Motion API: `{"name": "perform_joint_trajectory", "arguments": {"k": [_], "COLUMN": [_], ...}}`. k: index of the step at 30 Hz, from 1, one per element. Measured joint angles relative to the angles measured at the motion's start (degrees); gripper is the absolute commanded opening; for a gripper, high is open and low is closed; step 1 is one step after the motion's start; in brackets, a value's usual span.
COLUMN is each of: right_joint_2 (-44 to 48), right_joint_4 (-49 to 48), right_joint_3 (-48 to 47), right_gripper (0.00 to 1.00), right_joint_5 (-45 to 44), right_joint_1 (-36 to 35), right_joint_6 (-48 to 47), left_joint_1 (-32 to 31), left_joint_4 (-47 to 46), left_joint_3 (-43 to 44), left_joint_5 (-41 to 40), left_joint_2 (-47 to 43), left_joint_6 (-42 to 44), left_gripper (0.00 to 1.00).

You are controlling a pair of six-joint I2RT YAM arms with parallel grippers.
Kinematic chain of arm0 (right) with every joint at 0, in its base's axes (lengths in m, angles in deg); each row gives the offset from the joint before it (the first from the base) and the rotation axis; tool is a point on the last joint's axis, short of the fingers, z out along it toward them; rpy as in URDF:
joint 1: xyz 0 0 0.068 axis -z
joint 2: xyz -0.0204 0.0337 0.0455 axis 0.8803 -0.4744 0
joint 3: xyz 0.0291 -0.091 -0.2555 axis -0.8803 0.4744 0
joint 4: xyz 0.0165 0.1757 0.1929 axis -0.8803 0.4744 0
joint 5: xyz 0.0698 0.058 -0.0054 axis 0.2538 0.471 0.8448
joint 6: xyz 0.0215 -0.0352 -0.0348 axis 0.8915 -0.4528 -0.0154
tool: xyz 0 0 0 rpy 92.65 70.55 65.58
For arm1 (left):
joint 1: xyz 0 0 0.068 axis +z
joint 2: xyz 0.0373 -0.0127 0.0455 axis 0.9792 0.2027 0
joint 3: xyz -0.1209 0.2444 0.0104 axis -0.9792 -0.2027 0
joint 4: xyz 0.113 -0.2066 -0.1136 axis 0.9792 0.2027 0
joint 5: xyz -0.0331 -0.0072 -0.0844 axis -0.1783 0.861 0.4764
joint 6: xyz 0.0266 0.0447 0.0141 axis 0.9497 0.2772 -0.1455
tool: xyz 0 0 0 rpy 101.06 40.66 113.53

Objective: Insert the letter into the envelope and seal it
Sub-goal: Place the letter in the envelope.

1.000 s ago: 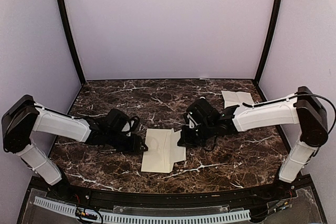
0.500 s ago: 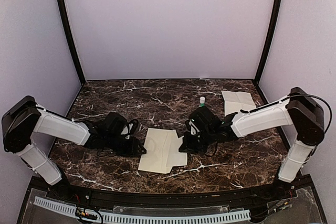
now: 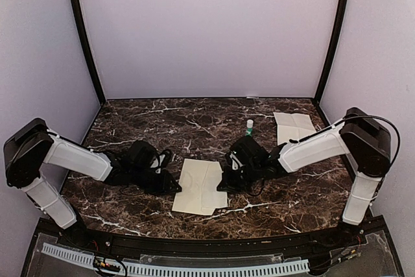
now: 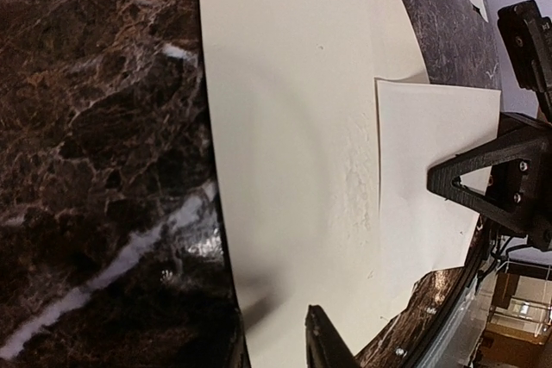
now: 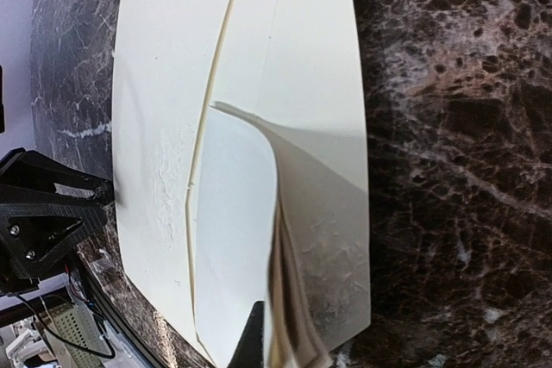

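The right jaws clamp a lifted edge of the envelope [image 3: 194, 189] at 3 o'clock; whether the left jaws are shut I cannot tell (mostly hidden). Pin its 9 o'clock edge flat before fetching the letter [image 3: 293, 124] from 2 o'clock.

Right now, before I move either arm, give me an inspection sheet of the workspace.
Surface: dark veined marble table.
Job's things: envelope at centre, right edge lifted; letter far right, not inserted.
Clutter: small white-capped green bottle behind the right arm.
Grippers: right gripper, fingers shut on envelope's right edge; left gripper at its left edge, grip unclear.
Cables: black loops by both wrists.
Surroundings: lilac walls, black posts.
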Motion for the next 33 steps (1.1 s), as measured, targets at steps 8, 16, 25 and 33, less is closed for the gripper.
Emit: {"name": "perform_joint_trajectory", "arguments": {"k": [8,16,25,33], "right_joint_2": [-1.64,-2.19,-3.04,-2.40], "right_joint_4": [-2.08,-3.23,-3.41,-3.93], "right_joint_3": [0.00,0.00,-1.14,-0.72], "right_gripper": [0.00,0.00,0.00,0.00], "right_joint_5": [1.44,1.99,1.81,-0.52], "right_joint_1": [0.00,0.00,-0.11,-0.33], "right_joint_6": [0.46,0.63,1.27,3.98], "left_joint_1": [0.00,-0.02,-0.22,-0.59], "left_joint_4": [-0.90,-1.03,-1.27,-3.43], "left_joint_3": [-0.17,-0.17,-0.20,-1.36], "left_joint_5": [0.76,1.11,1.49,1.66], "left_joint_2": [0.33,0.46,0.63,0.61], "left_joint_6": [-0.26,-0.33,-1.11,-1.79], "left_gripper": [0.24,0.24,0.24,0.23]}}
